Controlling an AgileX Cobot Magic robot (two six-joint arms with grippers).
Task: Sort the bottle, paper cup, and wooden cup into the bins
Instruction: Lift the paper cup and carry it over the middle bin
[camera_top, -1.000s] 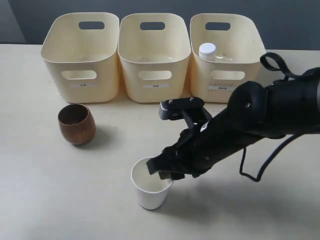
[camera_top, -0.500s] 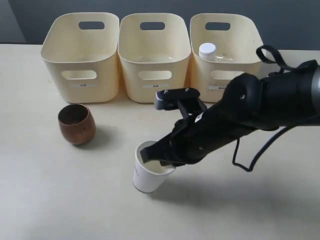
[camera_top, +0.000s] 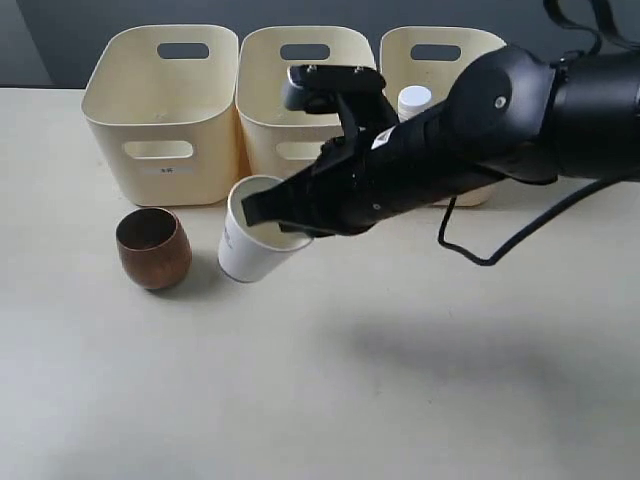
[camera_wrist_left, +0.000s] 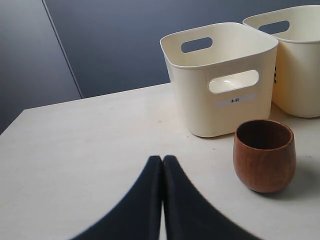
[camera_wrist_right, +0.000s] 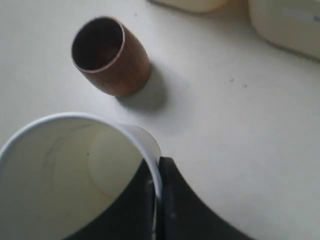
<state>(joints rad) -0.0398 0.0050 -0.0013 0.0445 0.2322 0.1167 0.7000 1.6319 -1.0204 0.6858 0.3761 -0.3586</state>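
One cup up | right gripper (camera_top: 288, 230) pinches paper cup (camera_top: 248, 245) rim, now raised off worktop (camera_top: 450, 390), tilted before middle bin (camera_top: 262, 140) | bottle (camera_top: 414, 100) in right bin (camera_top: 470, 40), wooden cup (camera_top: 153, 247) waits | left gripper (camera_wrist_left: 162, 200) closed, empty

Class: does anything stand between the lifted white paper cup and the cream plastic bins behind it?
Nothing visible does. The white paper cup hangs tilted just before the cream plastic bins; only their front walls must be cleared. The brown wooden cup stands aside on the table.
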